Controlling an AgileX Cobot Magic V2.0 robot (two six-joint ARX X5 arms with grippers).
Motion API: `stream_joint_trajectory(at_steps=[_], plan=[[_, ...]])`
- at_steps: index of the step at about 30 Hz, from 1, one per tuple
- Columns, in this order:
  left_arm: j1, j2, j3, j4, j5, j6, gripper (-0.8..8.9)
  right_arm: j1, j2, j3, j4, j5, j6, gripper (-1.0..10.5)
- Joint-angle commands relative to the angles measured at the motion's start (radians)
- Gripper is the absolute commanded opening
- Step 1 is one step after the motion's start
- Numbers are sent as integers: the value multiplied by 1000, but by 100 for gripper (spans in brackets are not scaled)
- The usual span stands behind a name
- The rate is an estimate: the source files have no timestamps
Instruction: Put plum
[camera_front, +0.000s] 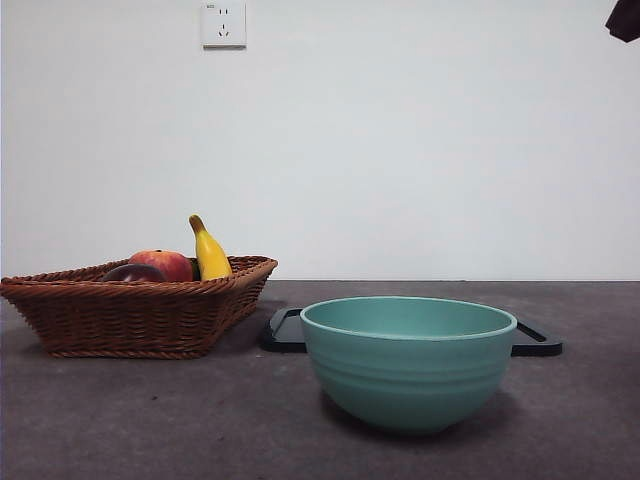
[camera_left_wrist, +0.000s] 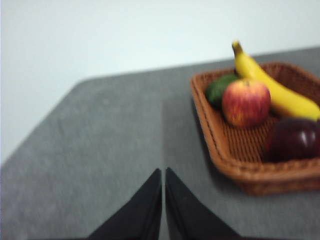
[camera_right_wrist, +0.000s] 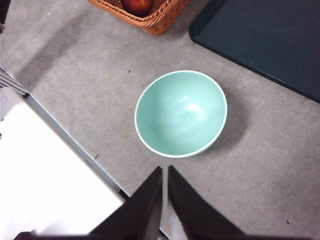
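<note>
Plum (camera_left_wrist: 295, 140) sits in wicker basket (camera_left_wrist: 235, 165) w/ apple (camera_left_wrist: 246, 102) & banana (camera_left_wrist: 275, 90) — nearer the left hand (camera_left_wrist: 163, 172), jaws together, empty, over bare table (camera_left_wrist: 110, 150); right hand (camera_right_wrist: 164, 170), also closed, hangs above teal bowl (camera_right_wrist: 180, 113) — so left arm likely picks.

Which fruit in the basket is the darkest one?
The plum: round and almost black-purple, unlike the red apple, yellow banana and green fruit in the basket.

wicker basket (camera_front: 140, 315) — banana (camera_front: 209, 254), red fruit (camera_front: 166, 264) | teal bowl (camera_front: 408, 362) | dark tray (camera_front: 535, 340)
</note>
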Motion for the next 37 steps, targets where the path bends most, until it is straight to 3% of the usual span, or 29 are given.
stream_joint_trajectory(at_steps=[1, 31, 35, 37], plan=[[4, -1, -21, -25, -3, -10, 10, 6, 5, 12, 10, -1, -9, 7], [4, -1, -21, -50, -2, -18, 10, 5, -11, 13, 6, 0, -13, 7], [4, -1, -21, -50, -2, -18, 10, -63, -79, 10, 65, 45, -110, 7], [4, -1, -21, -50, -2, -18, 10, -143, -139, -11, 180, 69, -124, 7]])
